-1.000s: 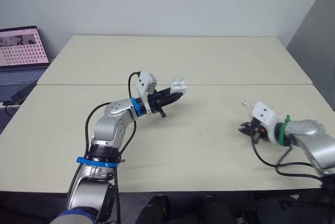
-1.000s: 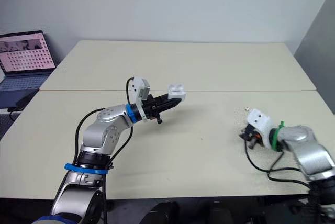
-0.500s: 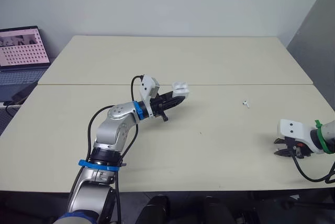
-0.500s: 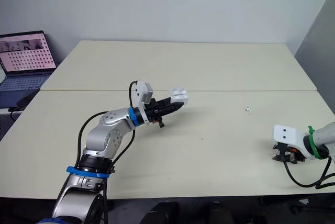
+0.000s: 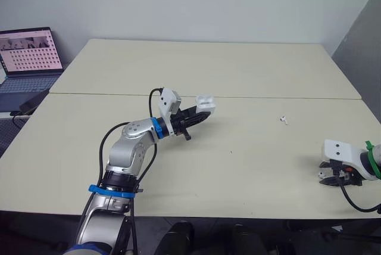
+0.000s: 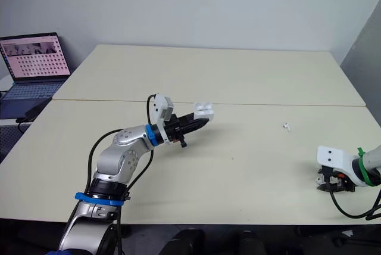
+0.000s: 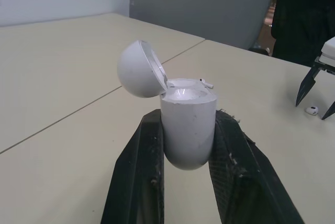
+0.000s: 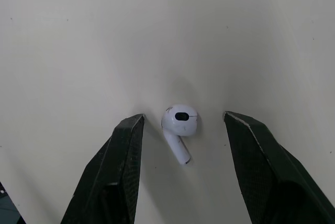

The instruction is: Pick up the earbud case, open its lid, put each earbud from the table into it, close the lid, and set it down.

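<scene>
1. The left gripper clamps the earbud case above the table; its wrist view reveals the lid flipped open.
2. One earbud lies right of centre.
3. The right gripper, in its wrist view: fingers wide, straddling another earbud without touching it.

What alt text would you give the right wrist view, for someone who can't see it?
A small white earbud lies on a beige table between the two spread black fingers of the right gripper, with neither finger touching it.

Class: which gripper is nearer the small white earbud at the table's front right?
Right. Right gripper straddles the earbud; left gripper holds the white case, far leftward.
</scene>
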